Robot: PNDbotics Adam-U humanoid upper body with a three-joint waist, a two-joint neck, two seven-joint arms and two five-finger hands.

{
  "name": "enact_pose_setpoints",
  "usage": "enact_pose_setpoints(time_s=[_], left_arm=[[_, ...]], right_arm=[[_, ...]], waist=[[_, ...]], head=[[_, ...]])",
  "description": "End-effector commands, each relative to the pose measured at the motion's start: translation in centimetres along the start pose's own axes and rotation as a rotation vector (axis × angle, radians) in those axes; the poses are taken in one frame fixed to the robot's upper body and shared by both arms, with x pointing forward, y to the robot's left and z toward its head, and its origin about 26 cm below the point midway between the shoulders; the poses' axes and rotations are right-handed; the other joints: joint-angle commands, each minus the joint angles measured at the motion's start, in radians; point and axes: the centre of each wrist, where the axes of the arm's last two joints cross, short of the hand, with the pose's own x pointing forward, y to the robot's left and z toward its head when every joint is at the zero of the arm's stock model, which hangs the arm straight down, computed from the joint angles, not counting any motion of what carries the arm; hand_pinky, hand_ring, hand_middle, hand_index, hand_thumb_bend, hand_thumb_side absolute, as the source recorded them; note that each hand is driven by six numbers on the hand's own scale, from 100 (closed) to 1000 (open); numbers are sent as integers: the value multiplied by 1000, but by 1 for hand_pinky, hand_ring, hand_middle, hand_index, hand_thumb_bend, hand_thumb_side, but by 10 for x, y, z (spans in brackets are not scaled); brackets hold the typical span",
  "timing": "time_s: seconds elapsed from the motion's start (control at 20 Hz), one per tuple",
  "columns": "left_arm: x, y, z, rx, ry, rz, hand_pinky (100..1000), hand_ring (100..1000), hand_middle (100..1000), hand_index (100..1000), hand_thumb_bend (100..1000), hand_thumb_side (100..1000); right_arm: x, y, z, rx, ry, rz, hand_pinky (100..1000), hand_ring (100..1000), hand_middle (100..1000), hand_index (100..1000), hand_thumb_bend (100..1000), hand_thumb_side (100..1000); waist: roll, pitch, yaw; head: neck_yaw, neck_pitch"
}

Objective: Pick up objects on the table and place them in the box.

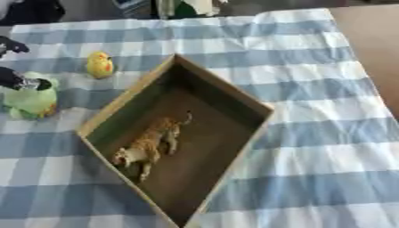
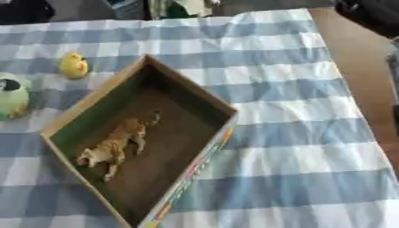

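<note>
An open cardboard box (image 1: 249,103) lies cornerwise in the middle of the checked cloth. Inside it an orange striped tiger toy (image 1: 148,144) lies on its side. To the box's left stands a small yellow chick toy (image 1: 99,64). A green round toy (image 1: 30,101) rests on the cloth near the left edge. My left hand (image 1: 14,78) comes in from the left edge, mostly cut off, and its black tip touches the top of the green toy. In the right eye view only that black tip shows on the green toy (image 2: 11,99). My right hand shows only in the right eye view, at the right edge.
The blue and white checked cloth (image 1: 311,147) covers the table, whose brown right edge (image 2: 366,89) runs past it. My right hand (image 2: 372,13) sits in the upper right corner of the right eye view. Dark things line the far edge.
</note>
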Motion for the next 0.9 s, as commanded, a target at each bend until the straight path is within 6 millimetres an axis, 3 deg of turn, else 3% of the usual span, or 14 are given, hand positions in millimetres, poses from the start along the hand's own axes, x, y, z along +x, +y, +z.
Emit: enact_pose_setpoints(time_s=[0.05, 0.9], left_arm=[[-18, 11, 12, 11, 25, 6, 814, 947, 936, 1000, 594, 824], [-15, -10, -1, -83, 25, -21, 803, 924, 893, 1000, 582, 834]], right_arm=[[7, -7, -2, -13, -16, 21, 815, 787, 630, 824, 100, 591], [5, -5, -1, -27, 5, 6, 813, 786, 620, 817, 100, 580]], waist=[[0, -19, 1], [-6, -6, -9]], head=[[-1, -9], [2, -23]])
